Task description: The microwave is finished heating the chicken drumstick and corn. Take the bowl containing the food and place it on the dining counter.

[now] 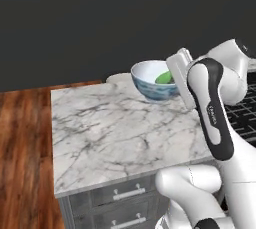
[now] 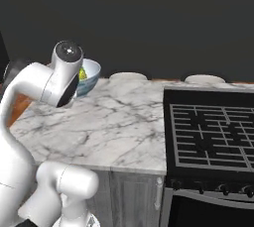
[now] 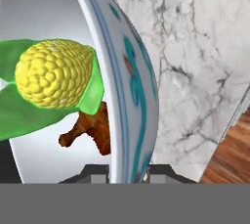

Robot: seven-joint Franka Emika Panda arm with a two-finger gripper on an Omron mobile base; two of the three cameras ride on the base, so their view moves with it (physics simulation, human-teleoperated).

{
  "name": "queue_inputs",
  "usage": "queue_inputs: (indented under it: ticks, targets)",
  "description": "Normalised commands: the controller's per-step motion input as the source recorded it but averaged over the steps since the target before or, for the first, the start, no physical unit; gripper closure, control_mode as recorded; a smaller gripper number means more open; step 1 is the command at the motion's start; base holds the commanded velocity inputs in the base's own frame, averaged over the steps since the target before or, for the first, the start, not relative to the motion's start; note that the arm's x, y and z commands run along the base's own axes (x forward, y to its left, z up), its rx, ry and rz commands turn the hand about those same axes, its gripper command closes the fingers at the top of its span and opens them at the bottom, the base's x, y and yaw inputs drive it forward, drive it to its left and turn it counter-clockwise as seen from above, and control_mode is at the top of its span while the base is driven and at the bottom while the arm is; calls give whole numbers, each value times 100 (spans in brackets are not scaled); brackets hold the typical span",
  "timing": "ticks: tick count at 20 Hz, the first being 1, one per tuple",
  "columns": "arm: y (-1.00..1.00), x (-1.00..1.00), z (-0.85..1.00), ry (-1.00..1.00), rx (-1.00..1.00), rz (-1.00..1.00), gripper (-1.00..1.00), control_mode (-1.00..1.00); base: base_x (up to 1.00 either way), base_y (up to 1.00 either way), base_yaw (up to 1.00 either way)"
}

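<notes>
The bowl (image 2: 91, 76) with the corn (image 2: 82, 74) sits above the dining counter (image 2: 114, 122), beside a stove (image 2: 213, 137).

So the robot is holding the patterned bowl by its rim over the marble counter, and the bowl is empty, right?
Not quite. The bowl is not empty: the hand view shows a yellow cob of corn in green husk and a brown chicken drumstick inside. The rest stands: the gripper pinches the rim, over the marble dining counter.
</notes>
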Motion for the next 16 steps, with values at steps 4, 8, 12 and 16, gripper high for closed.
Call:
queue_inputs:
  ticks: [4, 8, 12, 16]
  targets:
    - [-45, 68, -30, 21, 0, 35, 100, -100, 0, 0, 0]
    - [-31, 80, -32, 17, 0, 42, 100, -100, 0, 0, 0]
    - [-10, 71, -42, -1, -1, 30, 100, -100, 0, 0, 0]
    - [7, 50, -61, -14, -2, 2, 100, -100, 0, 0, 0]
